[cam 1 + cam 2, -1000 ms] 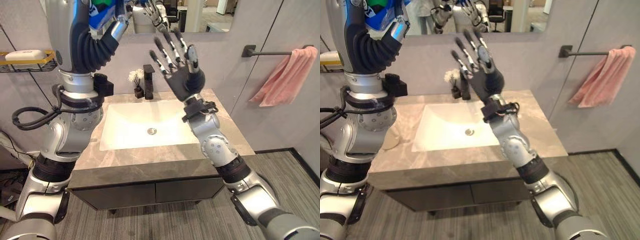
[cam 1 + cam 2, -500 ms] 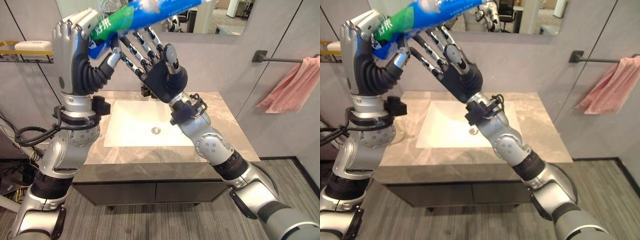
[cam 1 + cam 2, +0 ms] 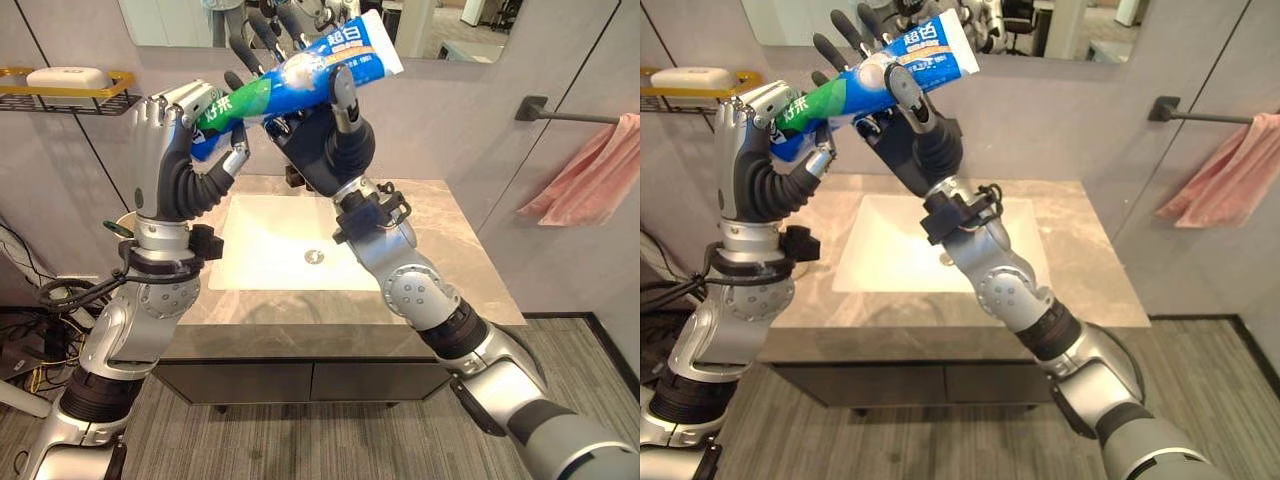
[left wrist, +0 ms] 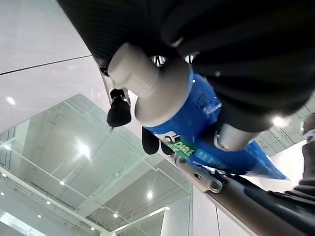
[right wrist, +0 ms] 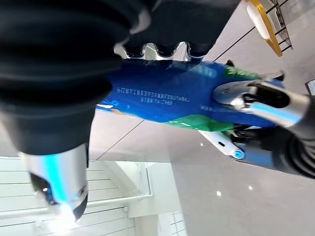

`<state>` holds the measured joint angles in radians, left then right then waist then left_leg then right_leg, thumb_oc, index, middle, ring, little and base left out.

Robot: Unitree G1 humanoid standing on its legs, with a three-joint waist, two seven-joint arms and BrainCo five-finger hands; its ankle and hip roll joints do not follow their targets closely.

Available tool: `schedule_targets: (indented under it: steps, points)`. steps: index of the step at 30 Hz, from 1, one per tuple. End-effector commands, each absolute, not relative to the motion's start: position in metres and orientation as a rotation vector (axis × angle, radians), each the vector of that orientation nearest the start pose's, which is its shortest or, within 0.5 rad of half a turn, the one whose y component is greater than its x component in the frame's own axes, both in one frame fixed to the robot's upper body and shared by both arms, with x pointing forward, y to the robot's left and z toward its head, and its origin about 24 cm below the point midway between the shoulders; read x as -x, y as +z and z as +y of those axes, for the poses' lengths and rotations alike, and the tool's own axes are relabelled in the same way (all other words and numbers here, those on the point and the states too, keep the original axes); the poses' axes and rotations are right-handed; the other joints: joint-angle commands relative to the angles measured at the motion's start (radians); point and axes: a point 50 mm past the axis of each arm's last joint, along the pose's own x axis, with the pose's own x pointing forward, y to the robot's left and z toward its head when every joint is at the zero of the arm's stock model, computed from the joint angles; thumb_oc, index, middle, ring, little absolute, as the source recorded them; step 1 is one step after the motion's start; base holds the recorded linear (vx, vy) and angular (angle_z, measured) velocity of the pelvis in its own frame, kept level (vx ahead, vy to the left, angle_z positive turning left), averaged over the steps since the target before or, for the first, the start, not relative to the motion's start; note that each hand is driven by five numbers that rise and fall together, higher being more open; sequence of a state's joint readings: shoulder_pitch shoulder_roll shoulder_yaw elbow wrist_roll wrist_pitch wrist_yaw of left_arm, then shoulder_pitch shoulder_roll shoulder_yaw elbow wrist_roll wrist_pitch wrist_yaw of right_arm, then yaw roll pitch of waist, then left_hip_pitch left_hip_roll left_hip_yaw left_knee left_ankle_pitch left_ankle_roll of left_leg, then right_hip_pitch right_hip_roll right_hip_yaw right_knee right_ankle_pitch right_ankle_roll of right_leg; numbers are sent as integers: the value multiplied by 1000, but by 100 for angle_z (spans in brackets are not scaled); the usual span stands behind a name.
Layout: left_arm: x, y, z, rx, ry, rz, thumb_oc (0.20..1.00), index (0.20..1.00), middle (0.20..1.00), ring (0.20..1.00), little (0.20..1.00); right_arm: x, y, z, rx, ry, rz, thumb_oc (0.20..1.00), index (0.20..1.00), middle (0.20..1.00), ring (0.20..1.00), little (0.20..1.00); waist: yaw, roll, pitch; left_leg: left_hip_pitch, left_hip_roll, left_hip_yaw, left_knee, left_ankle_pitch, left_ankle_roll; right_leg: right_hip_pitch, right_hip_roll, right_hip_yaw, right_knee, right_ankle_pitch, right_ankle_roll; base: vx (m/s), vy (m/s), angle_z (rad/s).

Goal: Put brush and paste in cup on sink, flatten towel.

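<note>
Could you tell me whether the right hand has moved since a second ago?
Yes. The right hand has swung from above the sink towards the robot's left, meeting the toothpaste tube held by the left hand.

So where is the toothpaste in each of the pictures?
Left eye view: the toothpaste tube is up high, held between both hands above the sink.
Right eye view: the same tube, again top middle above the sink.
Left wrist view: its white cap end and blue body, very close.
Right wrist view: its blue and green side.
Shared landmark: the left hand curled round the tube.
</note>
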<state>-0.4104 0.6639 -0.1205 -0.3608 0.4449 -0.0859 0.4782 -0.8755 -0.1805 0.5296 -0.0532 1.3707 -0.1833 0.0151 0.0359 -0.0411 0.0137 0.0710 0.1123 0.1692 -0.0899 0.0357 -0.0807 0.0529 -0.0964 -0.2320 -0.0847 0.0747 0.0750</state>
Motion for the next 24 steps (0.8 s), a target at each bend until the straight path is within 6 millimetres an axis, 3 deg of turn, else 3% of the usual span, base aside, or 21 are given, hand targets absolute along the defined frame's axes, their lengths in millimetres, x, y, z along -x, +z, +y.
schedule_targets:
  steps: [1,4,5,6,15,16,17,18,19,24]
  points:
    - [-242,270,174,-861,284,-1181,200,200,200,200,200,-274,317,-2,-1033,1087,-582,1000,1000,1000,1000,1000,-2,-45,-10,20,13,1,3,-13,1,53,-61,79,0,16,34,0,0,0]
    - [-243,267,172,-848,264,-1167,200,200,200,200,200,-275,315,-2,-1052,1072,-582,1000,1000,1000,1000,1000,-4,-41,-9,21,12,0,3,-14,2,54,-61,77,0,15,34,0,0,0]
    - [-244,266,171,-841,253,-1160,200,200,200,200,200,-276,313,-1,-1059,1060,-569,896,896,896,896,896,-4,-40,-9,23,12,0,3,-15,3,55,-61,78,-1,15,34,0,0,0]
    - [-244,266,171,-841,253,-1160,200,200,200,200,200,-276,313,-1,-1059,1060,-569,200,200,200,200,200,-4,-40,-9,23,12,1,3,-15,3,55,-61,79,-1,15,34,0,0,0]
    - [-243,264,165,-810,239,-1174,200,200,200,200,200,-277,307,0,-1058,1056,-572,200,200,200,200,200,1,-42,-9,22,10,-6,3,-17,6,58,-61,74,-1,13,34,0,0,0]
    - [-243,264,166,-806,252,-1172,238,238,238,238,238,-278,307,-1,-1072,1042,-578,200,200,200,200,200,5,-41,-5,21,9,-10,3,-18,7,58,-63,72,0,13,35,0,0,0]
    - [-243,264,167,-807,258,-1171,476,476,476,476,476,-278,308,-1,-1076,1034,-583,200,200,200,200,200,6,-41,-4,21,9,-12,3,-18,8,58,-63,71,1,13,35,0,0,0]
    - [-242,264,168,-807,277,-1171,608,608,608,608,608,-279,309,-3,-1088,1017,-593,200,200,200,200,200,11,-40,-2,19,7,-15,3,-18,9,59,-63,69,2,12,35,2,11,3]
    - [-241,263,171,-809,305,-1172,1000,1000,1000,1000,1000,-280,311,-6,-1102,991,-611,200,200,200,200,200,18,-42,1,17,5,-20,3,-18,11,60,-64,66,3,11,36,0,13,5]
    - [-236,257,181,-815,374,-1151,1000,1000,1000,1000,1000,-285,315,-16,-1114,916,-658,200,200,200,200,200,47,-45,14,3,-4,-39,3,-18,18,58,-71,54,9,10,38,-2,10,12]
